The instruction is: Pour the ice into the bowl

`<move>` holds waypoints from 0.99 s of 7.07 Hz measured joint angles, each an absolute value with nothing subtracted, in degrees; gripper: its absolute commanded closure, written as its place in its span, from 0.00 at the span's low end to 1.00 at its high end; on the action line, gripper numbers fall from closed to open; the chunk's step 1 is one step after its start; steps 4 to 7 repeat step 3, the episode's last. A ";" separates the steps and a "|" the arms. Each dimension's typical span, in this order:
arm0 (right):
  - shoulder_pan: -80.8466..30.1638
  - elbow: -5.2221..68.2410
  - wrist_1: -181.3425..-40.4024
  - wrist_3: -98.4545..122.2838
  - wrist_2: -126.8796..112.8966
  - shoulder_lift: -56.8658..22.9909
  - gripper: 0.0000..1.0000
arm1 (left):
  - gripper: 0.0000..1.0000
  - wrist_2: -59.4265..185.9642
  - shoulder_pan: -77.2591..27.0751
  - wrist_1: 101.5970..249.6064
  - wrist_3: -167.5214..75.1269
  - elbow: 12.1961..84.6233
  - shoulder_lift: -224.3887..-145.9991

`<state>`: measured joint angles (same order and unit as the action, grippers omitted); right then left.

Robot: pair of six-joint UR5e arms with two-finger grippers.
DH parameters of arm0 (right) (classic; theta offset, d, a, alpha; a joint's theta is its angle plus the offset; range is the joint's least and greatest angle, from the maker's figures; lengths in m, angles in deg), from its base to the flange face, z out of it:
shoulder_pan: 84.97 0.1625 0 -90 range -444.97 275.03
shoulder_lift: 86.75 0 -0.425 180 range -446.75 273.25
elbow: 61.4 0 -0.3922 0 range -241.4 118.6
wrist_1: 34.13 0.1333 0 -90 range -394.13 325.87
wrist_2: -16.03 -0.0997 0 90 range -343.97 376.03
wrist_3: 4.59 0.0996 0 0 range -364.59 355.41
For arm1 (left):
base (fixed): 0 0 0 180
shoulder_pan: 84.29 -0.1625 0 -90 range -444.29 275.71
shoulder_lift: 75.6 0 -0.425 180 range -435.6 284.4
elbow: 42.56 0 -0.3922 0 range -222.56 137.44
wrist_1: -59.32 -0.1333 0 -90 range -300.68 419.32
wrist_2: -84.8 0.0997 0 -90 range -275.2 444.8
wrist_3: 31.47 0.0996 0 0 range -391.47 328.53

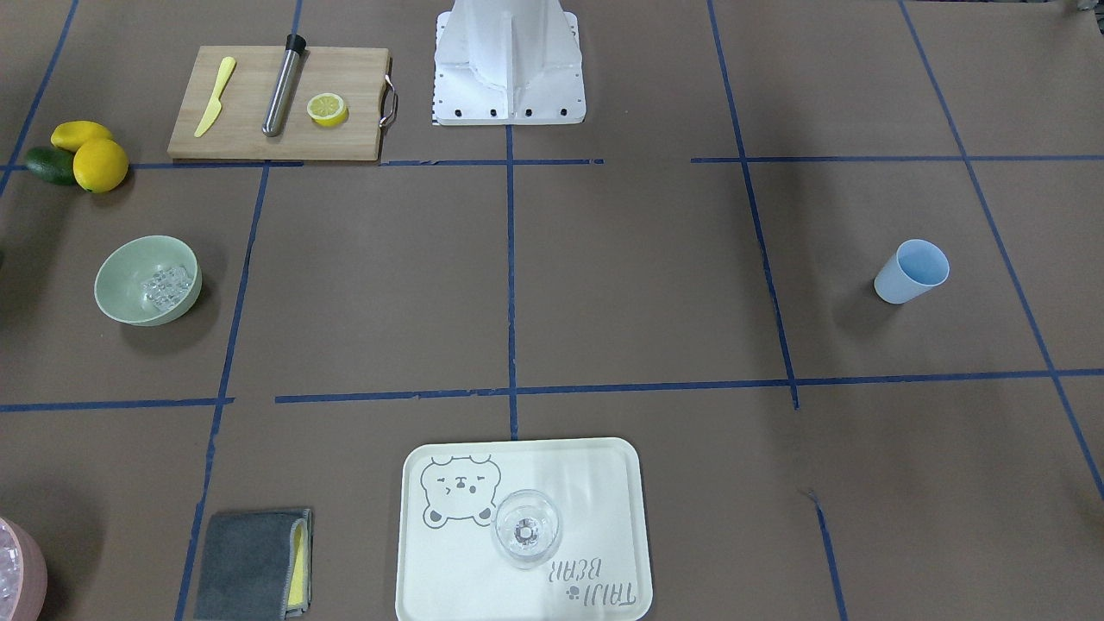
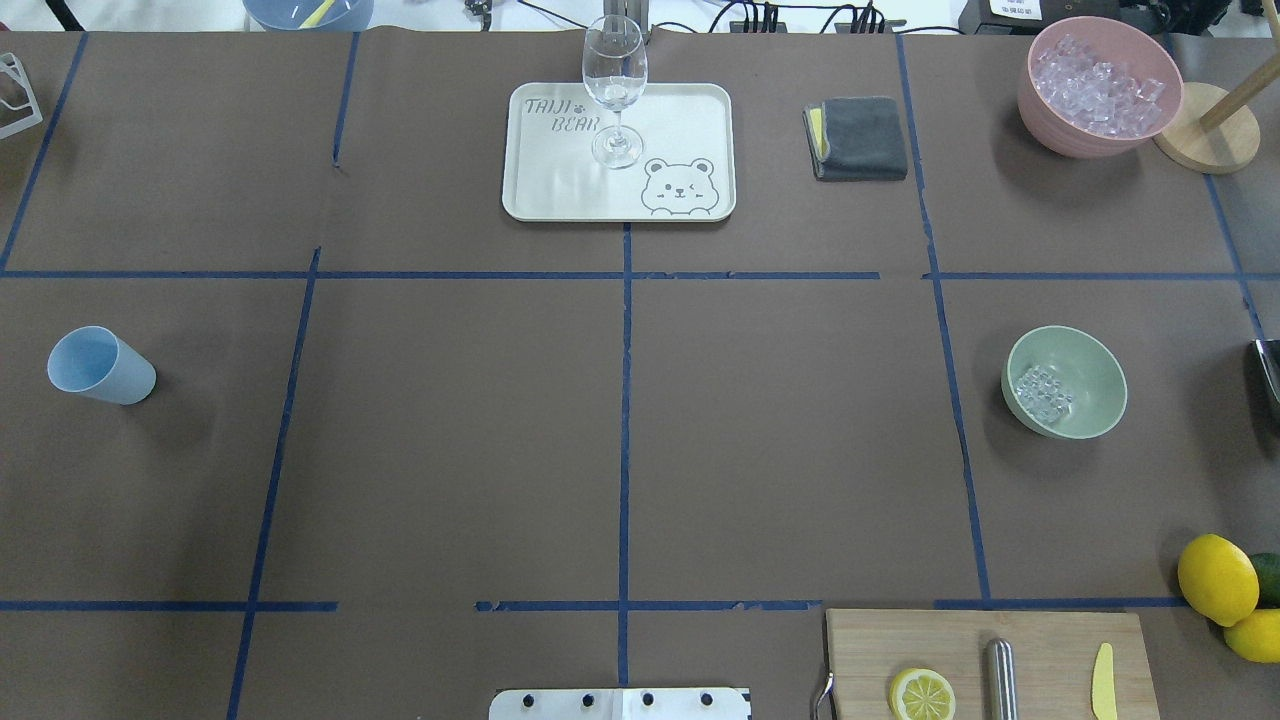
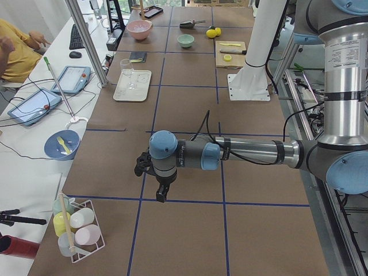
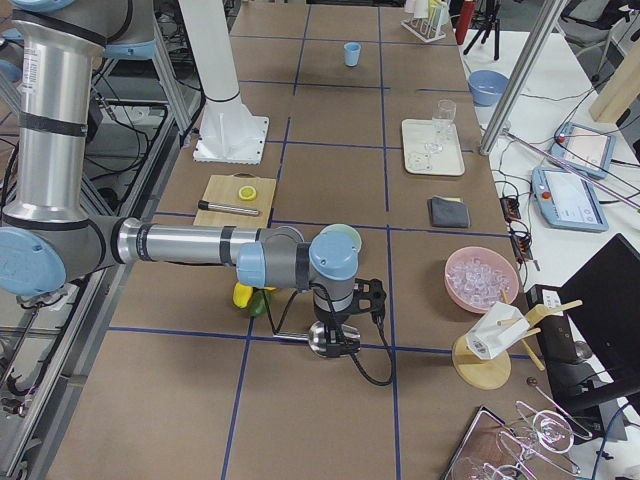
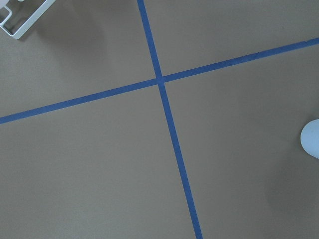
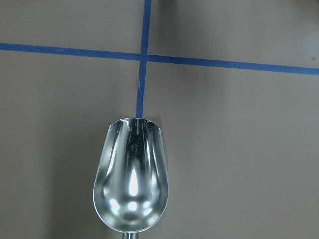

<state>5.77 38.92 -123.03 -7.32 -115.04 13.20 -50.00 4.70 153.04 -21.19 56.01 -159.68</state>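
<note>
The pale green bowl [image 2: 1092, 378] [image 1: 125, 266] stands on the robot's right side of the table, and a small heap of clear ice [image 2: 1043, 392] [image 1: 166, 286] lies inside it. An empty steel scoop [image 6: 130, 184] [image 4: 325, 340] fills the right wrist view, its bowl shiny and bare, over brown paper. My right gripper [image 4: 335, 322] shows only in the exterior right view, just above the scoop and beside the bowl; I cannot tell whether it is open or shut. My left gripper [image 3: 163, 195] hovers well above the table near the robot's left end, and its state cannot be told either.
A pink container of ice [image 2: 1098, 85] stands at the far right. Also here are a grey cloth [image 2: 857, 138], a tray [image 2: 560, 170] with a wine glass [image 2: 614, 90], a light blue cup [image 2: 100, 366], a cutting board [image 2: 1040, 650] and lemons [image 2: 1217, 580].
</note>
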 measured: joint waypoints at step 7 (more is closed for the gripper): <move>5.76 38.79 -123.09 -7.42 -114.96 13.33 0.00 | 0.00 -49.95 4.67 154.60 -21.20 55.39 -159.40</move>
